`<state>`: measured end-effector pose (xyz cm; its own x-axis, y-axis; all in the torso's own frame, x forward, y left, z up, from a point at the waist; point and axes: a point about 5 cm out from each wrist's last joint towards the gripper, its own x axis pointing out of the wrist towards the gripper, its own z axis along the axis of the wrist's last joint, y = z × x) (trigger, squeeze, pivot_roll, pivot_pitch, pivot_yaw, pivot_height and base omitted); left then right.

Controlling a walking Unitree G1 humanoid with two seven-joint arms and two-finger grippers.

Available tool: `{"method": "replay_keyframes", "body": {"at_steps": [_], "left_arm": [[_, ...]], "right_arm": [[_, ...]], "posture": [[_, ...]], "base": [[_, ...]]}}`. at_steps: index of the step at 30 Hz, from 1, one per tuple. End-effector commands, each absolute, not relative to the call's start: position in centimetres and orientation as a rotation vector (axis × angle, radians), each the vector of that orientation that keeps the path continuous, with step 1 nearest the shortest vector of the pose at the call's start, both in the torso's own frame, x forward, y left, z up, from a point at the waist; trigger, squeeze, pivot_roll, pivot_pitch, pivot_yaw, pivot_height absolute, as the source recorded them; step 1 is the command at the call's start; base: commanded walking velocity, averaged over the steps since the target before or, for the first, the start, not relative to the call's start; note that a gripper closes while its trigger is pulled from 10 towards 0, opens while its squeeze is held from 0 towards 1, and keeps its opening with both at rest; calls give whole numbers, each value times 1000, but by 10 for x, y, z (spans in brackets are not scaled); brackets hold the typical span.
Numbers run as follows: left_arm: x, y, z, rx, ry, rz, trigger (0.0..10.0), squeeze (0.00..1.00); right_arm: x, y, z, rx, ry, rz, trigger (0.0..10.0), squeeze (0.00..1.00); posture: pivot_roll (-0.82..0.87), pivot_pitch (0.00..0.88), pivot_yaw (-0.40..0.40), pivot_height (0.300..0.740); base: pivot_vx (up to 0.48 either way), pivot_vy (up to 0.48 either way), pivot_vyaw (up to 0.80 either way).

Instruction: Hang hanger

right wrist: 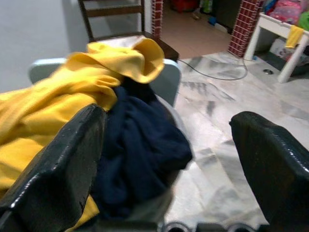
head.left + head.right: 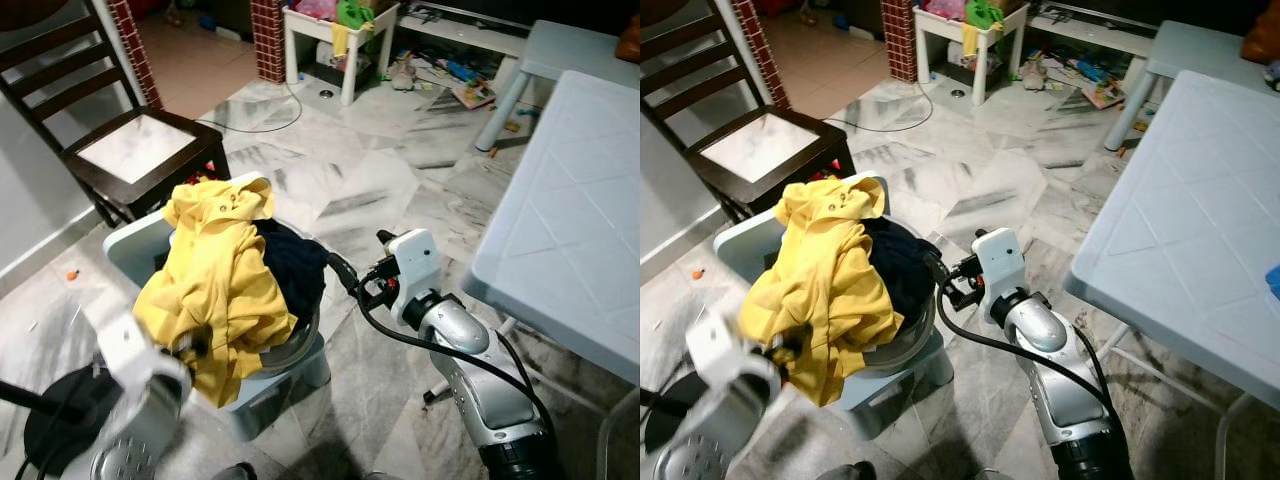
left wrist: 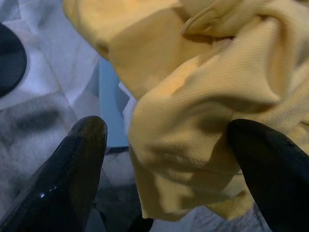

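Two garments fill the grey laundry basket (image 2: 128,245) on a pale blue plastic chair: a yellow shirt (image 2: 215,280) heaped on top and spilling over the near rim, and a dark navy cloth (image 2: 295,265) tucked beside it on the robot's right. The left tool (image 3: 166,159) is at the lower hanging edge of the yellow shirt, its two black fingers (image 3: 79,159) spread wide with a fold of the yellow fabric lying between them; whether they press on the cloth I cannot tell. The right tool (image 1: 166,159) hovers just beside the basket on the side of the navy cloth, its fingers (image 1: 58,169) wide apart and holding nothing. No hanger can be made out among the clothes. A dark wooden chair (image 2: 140,150) stands just behind the basket against the wall, and a light grey plastic table (image 2: 570,230) stands to the robot's right, well apart from the basket. A black round object (image 2: 60,425) lies on the floor near the left arm. Farther back, a small white table (image 2: 335,30) carries bright clutter, with toys scattered on the floor around it.
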<state>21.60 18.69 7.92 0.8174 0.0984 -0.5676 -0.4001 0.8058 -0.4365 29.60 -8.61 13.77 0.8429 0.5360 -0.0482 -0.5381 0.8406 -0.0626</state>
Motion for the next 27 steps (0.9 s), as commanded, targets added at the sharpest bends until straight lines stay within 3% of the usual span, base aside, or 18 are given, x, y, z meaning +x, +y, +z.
{"method": "replay_keyframes", "body": {"at_steps": [1,9,13,15,18,27], "left_arm": [[208,176,81,-622,547,263,10000,0],[220,187,89,-558,422,304,10000,0],[228,183,109,-434,323,262,10000,0],[229,181,135,-239,157,181,10000,0],[229,184,147,-142,66,149,10000,0],[242,188,167,71,-57,-13,10000,0]], "right_arm": [[298,-87,139,-81,20,569,10000,0],[300,-81,136,-75,20,581,10000,0],[303,-81,136,-73,13,577,10000,0],[307,-80,136,-70,6,574,10000,0],[313,-75,137,-65,-5,575,10000,0],[319,-64,135,-64,-20,602,10000,0]], "posture": [[-12,133,-35,740],[15,115,-45,740],[36,96,-49,740],[60,80,-57,740],[88,69,-75,740],[130,49,-100,740]], "base": [[0,0,0],[0,0,0],[0,0,0],[0,0,0],[0,0,0],[0,0,0]]}}
